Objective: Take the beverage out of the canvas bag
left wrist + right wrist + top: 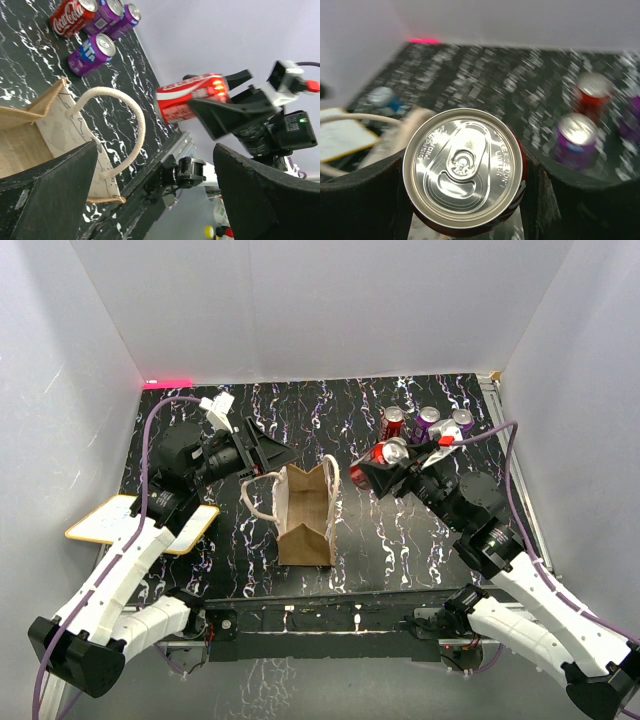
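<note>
The tan canvas bag stands upright mid-table with its mouth open and cream handles; it also shows in the left wrist view. My right gripper is shut on a red cola can, held in the air to the right of the bag and clear of it. The can's silver top fills the right wrist view, and its red side shows in the left wrist view. My left gripper is open and empty, just behind the bag's left handle. The bag's inside is hidden.
A red can and two purple cans stand at the back right. A further purple can shows in the left wrist view. A yellow-edged white board lies at the left. White walls enclose the table.
</note>
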